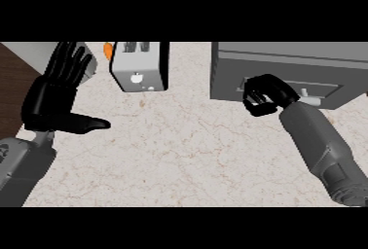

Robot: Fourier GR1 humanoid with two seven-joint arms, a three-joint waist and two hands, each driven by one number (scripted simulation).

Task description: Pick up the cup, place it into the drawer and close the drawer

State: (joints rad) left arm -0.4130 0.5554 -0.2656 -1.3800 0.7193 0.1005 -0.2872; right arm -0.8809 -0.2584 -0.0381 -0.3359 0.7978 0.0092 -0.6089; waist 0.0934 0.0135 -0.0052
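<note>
Drawer [287,73] front faces curled right hand [263,95]; contents not visible

Pale marbled counter top [179,160] with faint reddish-brown veining fills most of the head view; a dark brown wood-toned strip [13,92] borders it along the left edge, running diagonally from the upper left. A silver toaster [140,65] stands on the counter at upper centre, seen from above, two dark slots on top at its far end, a small knob on its near face, dark right side. An orange object [108,49] shows just beside the toaster's upper left corner, mostly hidden, kind not discernible.
</note>
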